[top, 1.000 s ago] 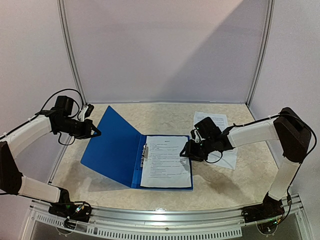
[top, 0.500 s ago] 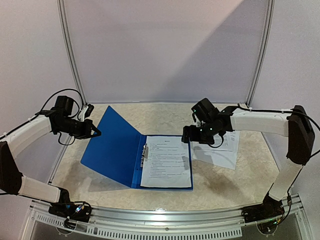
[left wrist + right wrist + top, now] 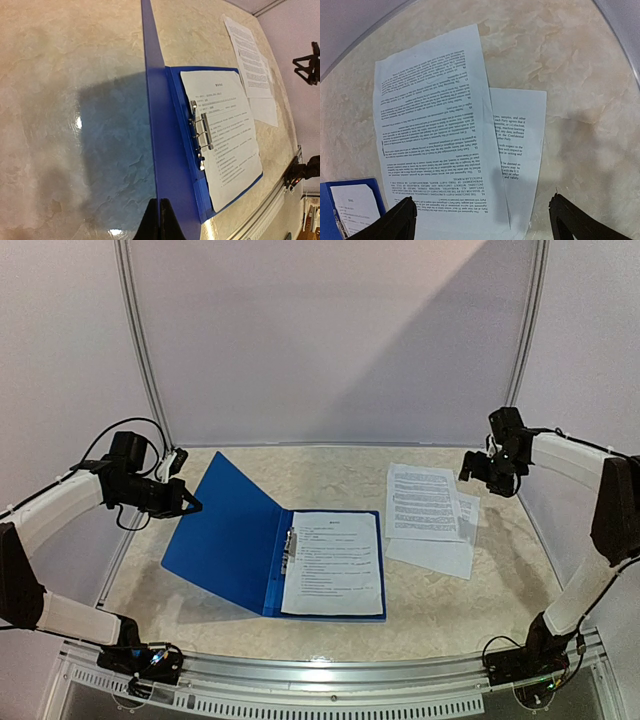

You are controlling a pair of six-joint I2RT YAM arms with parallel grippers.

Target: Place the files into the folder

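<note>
Top view: the folder (image 3: 271,585) lies open, its cover (image 3: 225,535) raised by the left gripper (image 3: 190,506). One sheet (image 3: 333,562) lies inside, with loose files (image 3: 425,505) just to the right.
Left wrist: jaws pinched together on the cover edge, mostly cut off.
Right wrist: the right gripper (image 3: 482,220) is spread wide above overlapping files, the lower sheet half hidden.

Soft, even light. A diagonal shadow crosses the back wall (image 3: 420,370) from 1 o'clock. The raised folder (image 3: 170,170) darkens the glossy table (image 3: 60,60) (small glints toward 6 o'clock), and the wrist views bend at the edges.
</note>
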